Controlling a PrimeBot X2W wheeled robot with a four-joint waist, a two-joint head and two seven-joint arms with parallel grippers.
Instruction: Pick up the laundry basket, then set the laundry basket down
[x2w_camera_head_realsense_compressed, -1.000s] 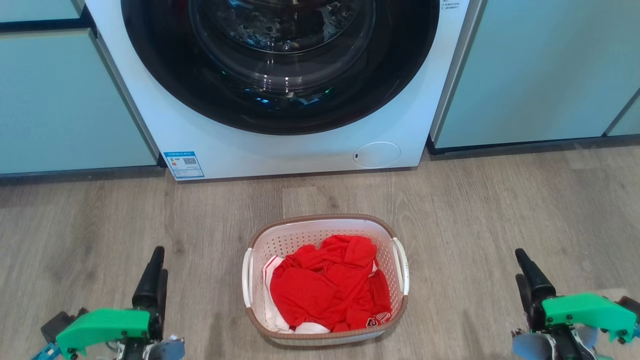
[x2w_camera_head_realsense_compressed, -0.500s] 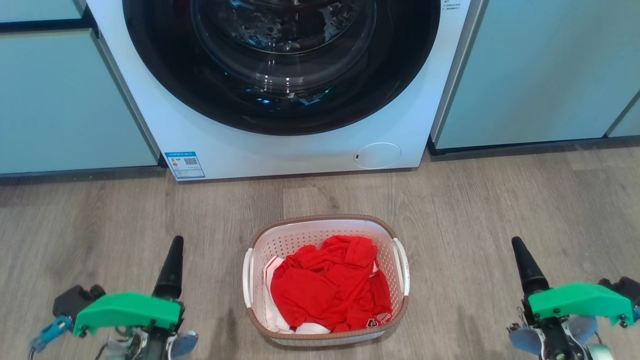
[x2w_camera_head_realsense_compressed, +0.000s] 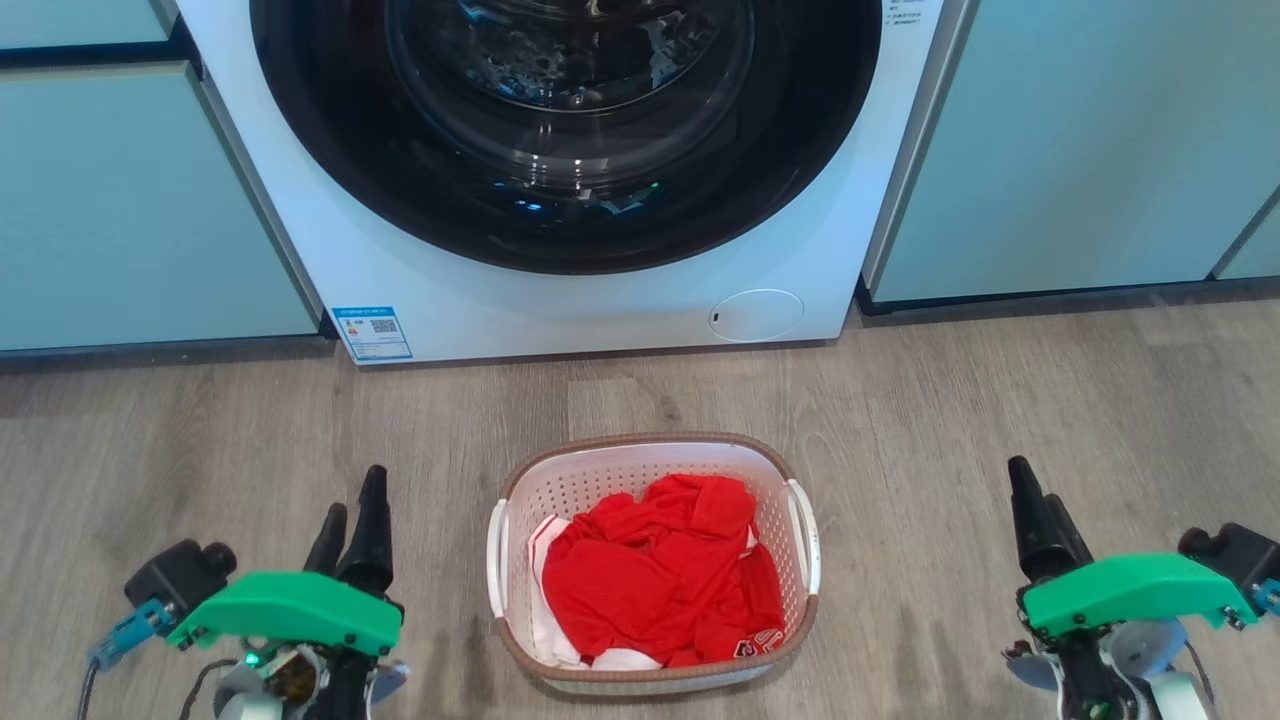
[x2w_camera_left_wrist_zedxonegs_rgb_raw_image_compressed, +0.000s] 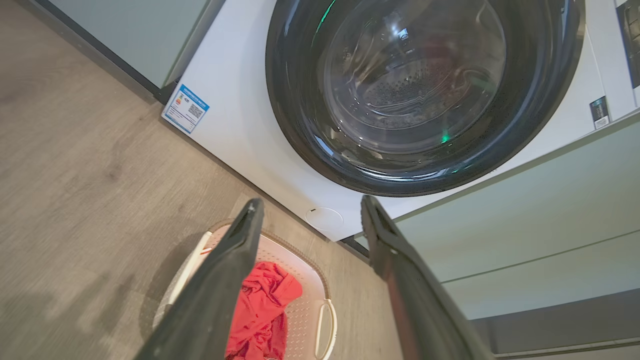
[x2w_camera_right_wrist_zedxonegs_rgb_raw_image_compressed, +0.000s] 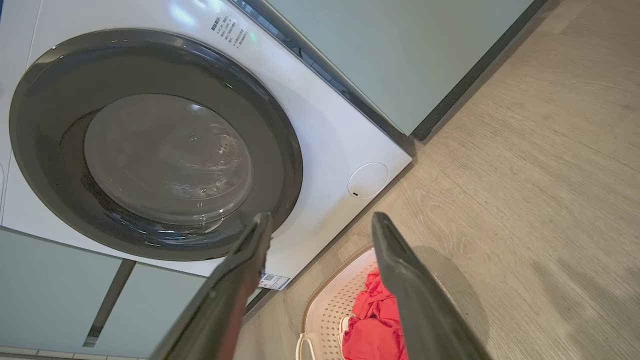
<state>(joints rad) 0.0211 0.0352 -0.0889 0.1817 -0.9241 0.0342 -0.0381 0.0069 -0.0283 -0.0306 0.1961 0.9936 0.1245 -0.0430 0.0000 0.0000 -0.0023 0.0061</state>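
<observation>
Your left jaws stand wide open and empty, left of the laundry basket (x2w_camera_head_realsense_compressed: 600, 480) on the floor (x2w_camera_head_realsense_compressed: 200, 430) and nearer to it than the right pair. The basket's long axis runs left to right, with one handle (x2w_camera_head_realsense_compressed: 495, 560) towards each arm, and red clothes (x2w_camera_head_realsense_compressed: 660, 580) hide its bottom. Your right jaws, equally wide and empty, sit well off its right side.

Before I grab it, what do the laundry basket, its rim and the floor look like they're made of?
Laundry basket: white plastic by its look, semi-matte, walls punched with rows of holes. Rim: brown woven pattern, probably moulded plastic, though real wicker cannot be ruled out. Floor: grey wood-grain planks, possibly laminate.
</observation>
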